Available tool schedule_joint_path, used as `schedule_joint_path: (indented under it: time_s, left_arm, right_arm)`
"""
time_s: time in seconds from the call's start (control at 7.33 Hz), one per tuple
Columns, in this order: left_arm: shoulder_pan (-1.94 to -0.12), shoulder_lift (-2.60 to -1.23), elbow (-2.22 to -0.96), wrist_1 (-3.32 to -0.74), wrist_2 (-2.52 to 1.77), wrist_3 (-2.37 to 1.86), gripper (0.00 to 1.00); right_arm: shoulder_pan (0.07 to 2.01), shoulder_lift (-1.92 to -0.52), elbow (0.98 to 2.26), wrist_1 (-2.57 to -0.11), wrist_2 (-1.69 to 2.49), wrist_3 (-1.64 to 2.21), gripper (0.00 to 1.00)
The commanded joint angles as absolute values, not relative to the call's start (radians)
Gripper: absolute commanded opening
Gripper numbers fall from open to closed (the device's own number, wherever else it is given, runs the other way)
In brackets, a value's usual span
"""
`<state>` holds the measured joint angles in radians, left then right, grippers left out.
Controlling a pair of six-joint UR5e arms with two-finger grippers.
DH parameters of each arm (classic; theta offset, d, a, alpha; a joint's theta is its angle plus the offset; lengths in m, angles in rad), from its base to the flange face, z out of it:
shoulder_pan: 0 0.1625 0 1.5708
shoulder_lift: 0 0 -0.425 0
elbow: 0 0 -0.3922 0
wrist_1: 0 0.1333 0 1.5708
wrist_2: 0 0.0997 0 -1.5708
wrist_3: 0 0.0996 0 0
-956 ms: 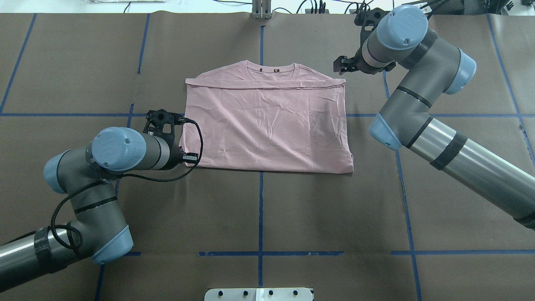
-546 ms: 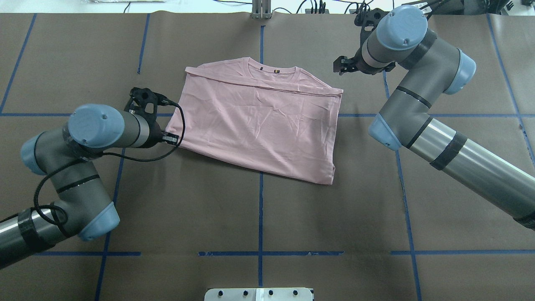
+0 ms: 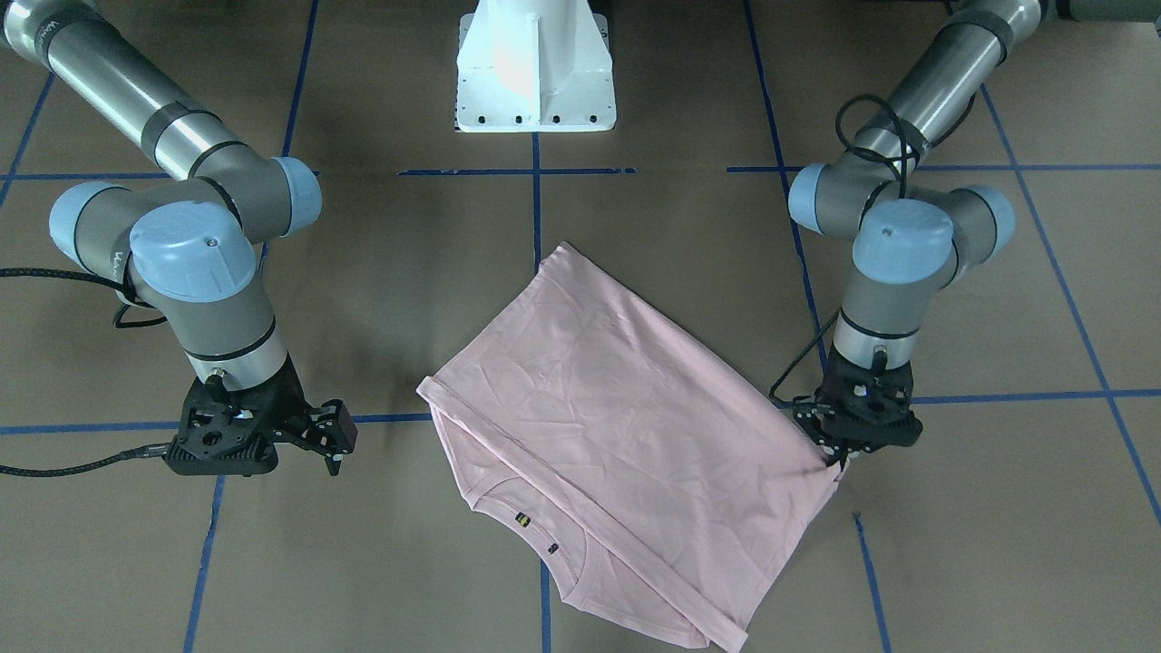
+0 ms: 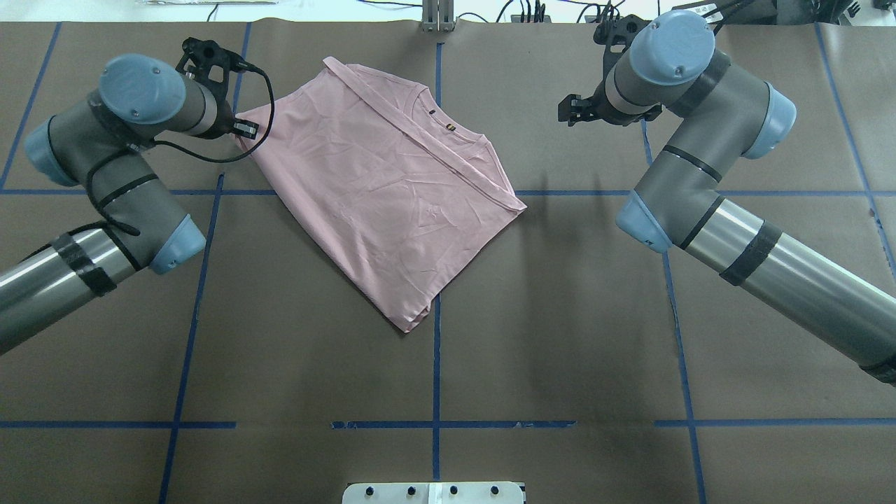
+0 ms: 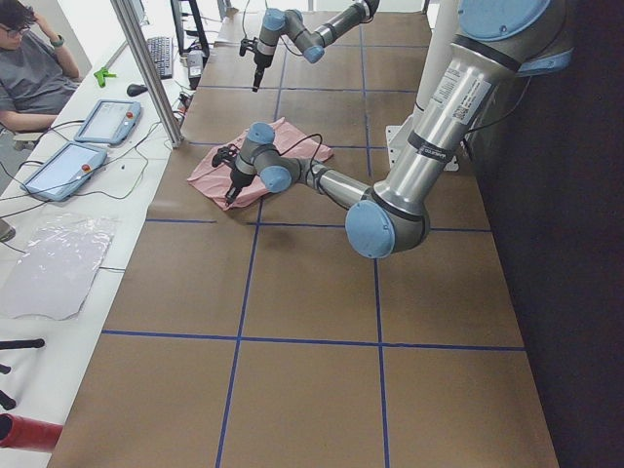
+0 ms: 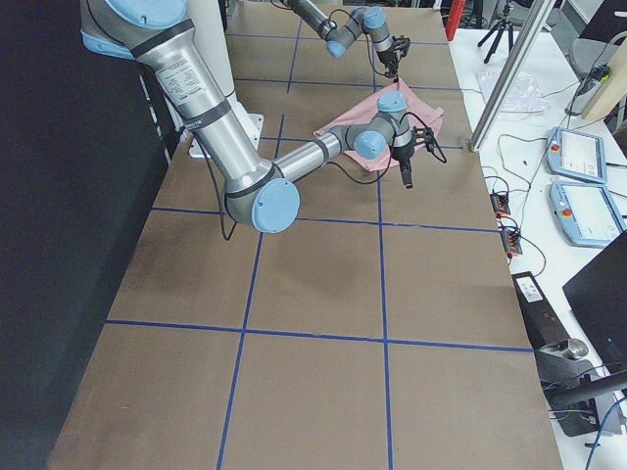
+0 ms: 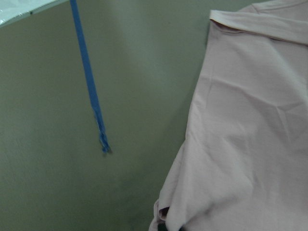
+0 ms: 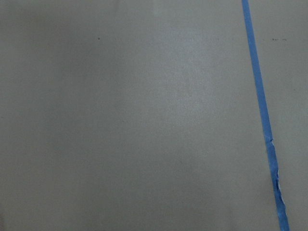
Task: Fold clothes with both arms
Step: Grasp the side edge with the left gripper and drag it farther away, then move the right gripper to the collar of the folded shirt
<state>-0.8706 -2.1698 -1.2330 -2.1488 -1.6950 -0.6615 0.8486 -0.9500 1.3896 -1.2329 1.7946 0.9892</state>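
Shirt (image 4: pixel 378 203): pale pink, folded, lying flat and at a slant on the brown table (image 4: pixel 560 336), upper left of centre in the overhead frame. The collar (image 4: pixel 462 134) faces the upper right and one corner points down at the centre tape line (image 4: pixel 436 364).

Left pincer (image 4: pixel 241 131): upper left of the frame, at the shirt's left corner, clamped on the cloth, which bunches at the grip.

Right pincer (image 4: pixel 568 112): upper right, over bare table, well apart from the shirt. Its jaws seem to stand apart, though they show small.
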Motion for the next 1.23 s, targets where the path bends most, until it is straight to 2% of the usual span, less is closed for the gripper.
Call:
schedule_joint_path:
  time_s: [0.0, 0.14, 0.27, 0.55, 0.82, 1.09]
  left_arm:
    - [-0.911, -2.346, -0.909, -2.287, -1.636, -0.646, 0.0]
    - [-0.911, -2.356, -0.847, -2.336, -1.608, -0.646, 0.0]
    - [-0.913, -2.332, -0.854, -2.37, -1.614, -0.638, 0.99]
    - [-0.99, -2.303, -0.922, -2.385, -1.807, -0.541, 1.0]
    - [-1.005, -2.208, -1.075, -2.372, -1.835, -0.505, 1.0]
    - [-1.005, -2.206, -1.081, -2.372, -1.836, -0.514, 1.0]
  right_arm:
    - [0.85, -0.948, 1.391, -1.233, 1.792, 0.989, 1.0]
    - [0.848, -0.948, 1.391, -1.232, 1.792, 0.991, 1.0]
    - [0.845, -0.942, 1.391, -1.229, 1.792, 1.009, 1.0]
    - [0.767, -0.86, 1.381, -1.236, 1.787, 1.238, 0.98]
    - [0.671, -0.795, 1.371, -1.271, 1.754, 1.421, 0.77]
    - [0.606, -0.743, 1.312, -1.302, 1.706, 1.42, 0.74]
